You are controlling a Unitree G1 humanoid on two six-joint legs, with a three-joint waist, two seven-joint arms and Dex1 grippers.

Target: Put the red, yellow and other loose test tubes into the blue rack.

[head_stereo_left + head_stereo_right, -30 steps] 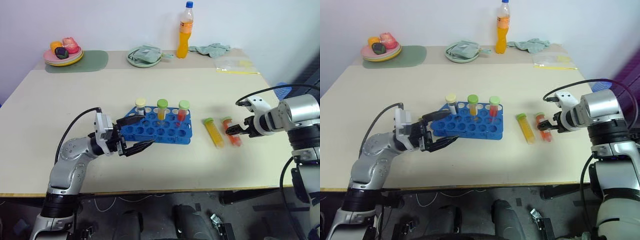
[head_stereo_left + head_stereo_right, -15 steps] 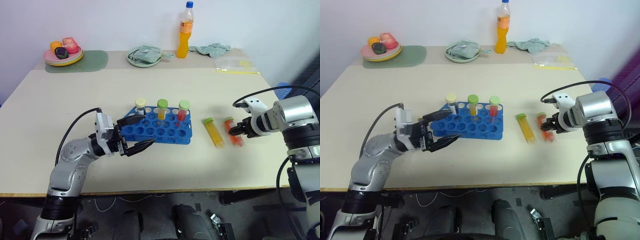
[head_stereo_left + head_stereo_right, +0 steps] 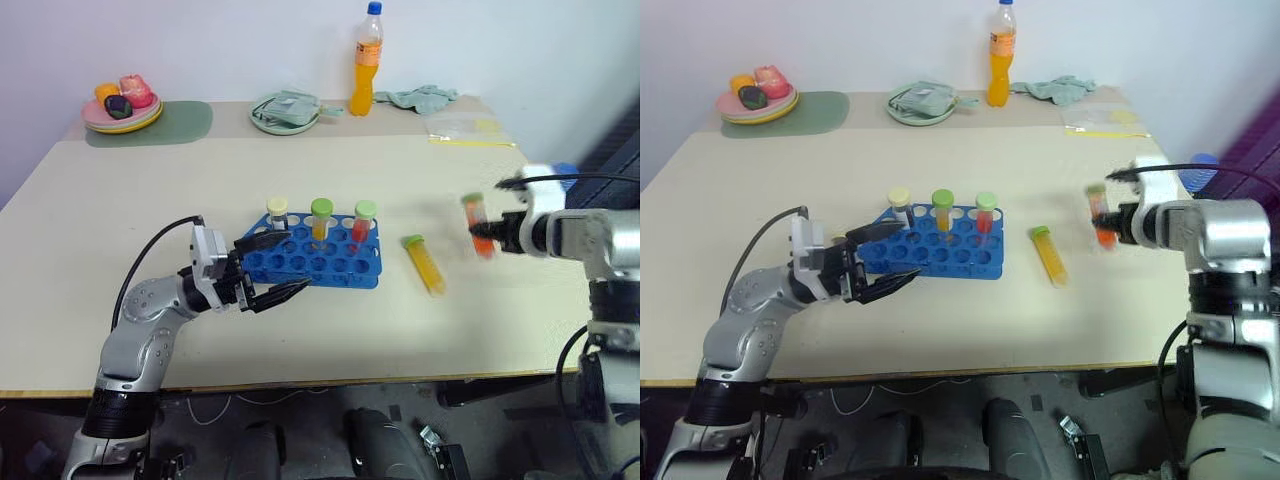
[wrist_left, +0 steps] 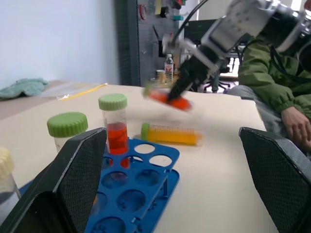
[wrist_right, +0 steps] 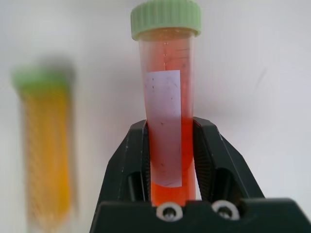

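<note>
Red tube [image 4: 167, 99] above yellow tube [image 4: 170, 134]

You see the blue plastic rack [image 3: 316, 257] mid-table holding three capped tubes along its far edge, the yellow green-capped tube [image 3: 425, 264] lying beside its right end, and the red green-capped tube [image 3: 477, 224] lifted off the table nearer the right edge.

We saw a beige table [image 3: 150, 200] carrying a blue rack [image 3: 318, 262] near its middle, with a yellow test tube [image 3: 425, 265] lying flat just beside the rack. Along the far edge stood an orange drink bottle [image 3: 367, 62], a plate of fruit [image 3: 122, 102] on a green mat [image 3: 185, 122], a green bowl [image 3: 285, 113], a crumpled cloth [image 3: 422, 97] and a plastic bag [image 3: 470, 130].
</note>
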